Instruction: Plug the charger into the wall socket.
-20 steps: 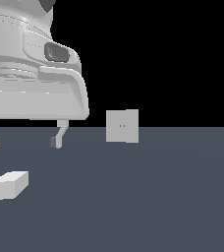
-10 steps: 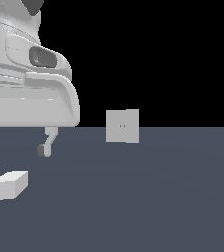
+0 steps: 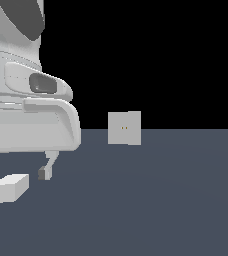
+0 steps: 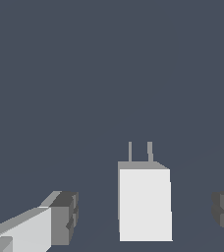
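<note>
The charger is a small off-white block lying on the dark floor at the exterior view's lower left. In the wrist view the charger shows two thin prongs at its far end. My gripper is open above it, with one finger on each side and clear gaps to the block. In the exterior view only one finger shows, just to the right of the charger. The wall socket is an upright light-grey square plate with two tiny yellowish holes, standing farther back.
The bulky white hand body fills the exterior view's upper left. The dark grey floor stretches between the charger and the socket.
The hand has moved toward the exterior view's left and come lower, over the charger. One finger has left the exterior view. Charger and socket have not moved.
</note>
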Robot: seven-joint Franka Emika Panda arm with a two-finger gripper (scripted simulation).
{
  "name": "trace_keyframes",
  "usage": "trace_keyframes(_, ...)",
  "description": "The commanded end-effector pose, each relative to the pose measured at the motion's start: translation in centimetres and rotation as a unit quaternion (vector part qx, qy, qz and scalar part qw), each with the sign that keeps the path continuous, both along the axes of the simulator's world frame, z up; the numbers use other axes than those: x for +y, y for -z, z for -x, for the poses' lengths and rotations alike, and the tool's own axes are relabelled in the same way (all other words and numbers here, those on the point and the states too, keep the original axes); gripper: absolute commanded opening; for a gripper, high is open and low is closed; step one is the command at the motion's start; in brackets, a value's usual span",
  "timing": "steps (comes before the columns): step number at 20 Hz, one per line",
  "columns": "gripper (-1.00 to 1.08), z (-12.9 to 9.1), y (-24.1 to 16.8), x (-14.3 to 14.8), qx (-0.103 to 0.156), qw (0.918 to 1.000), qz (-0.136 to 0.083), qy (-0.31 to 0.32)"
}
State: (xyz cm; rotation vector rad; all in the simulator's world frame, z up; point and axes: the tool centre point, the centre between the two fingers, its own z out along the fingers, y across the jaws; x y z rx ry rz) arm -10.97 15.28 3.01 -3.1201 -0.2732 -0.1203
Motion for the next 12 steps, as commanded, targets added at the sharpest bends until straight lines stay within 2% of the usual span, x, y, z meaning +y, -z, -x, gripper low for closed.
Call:
trace_keyframes(1,1.0,0.0,0.97,0.02,0.0,1.0,0.0,0.0)
trace_keyframes(7,1.0,-0.04,1.84,0.04,-0.001,1.0,0.0,0.0)
trace_keyframes(8,-1.0,-0.04,1.84,0.04,-0.001,1.0,0.0,0.0)
trace_keyframes(12,-1.0,-0.04,1.84,0.04,-0.001,1.0,0.0,0.0)
